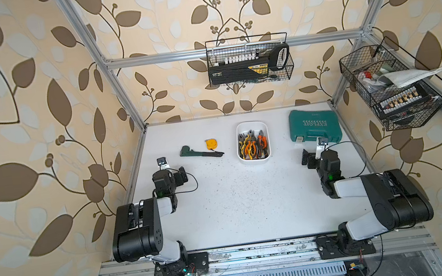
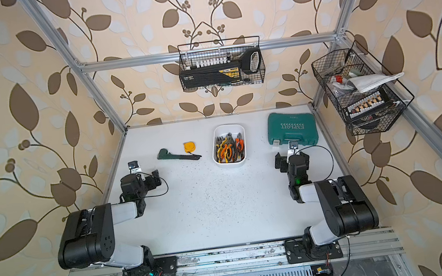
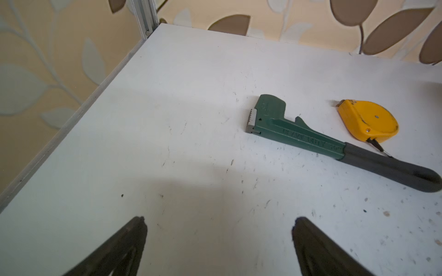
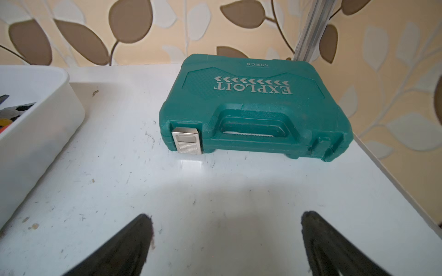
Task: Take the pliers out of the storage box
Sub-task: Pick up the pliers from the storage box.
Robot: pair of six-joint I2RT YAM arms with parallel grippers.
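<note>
White, speckled desk (image 1: 222,202) in a leaf-papered cell w/ aluminium frame. Pliers (image 1: 252,144): several, orange/black and yellow/black handles, piled lengthwise and overlapping in the storage box (image 1: 255,161), a white tub at the desk's rear centre; none out yet, so the step in hand is judged to be the first reach-and-pick. Suggested technique: come down from above on the topmost plier; set jaws across both handles near the pivot; lift straight up to clear the wall; the light tub may drag along, so the spare arm could steady its rim. R end effector (image 4: 227,215): jaws spread wide, nothing btwn them, low over bare desk; nearer the box than its partner but apart from it, w/ the box wall and a few handles at the edge of the right wrist view; prob. the arm to use. L end effector (image 3: 219,218): likewise wide open and empty; well apart from the box, on its other side. Surroundings: pipe wrench (image 1: 200,152) and tape measure (image 1: 211,144) btwn L arm and box; teal case (image 1: 315,126) facing R arm; wire baskets (image 1: 250,62) on the frame.
</note>
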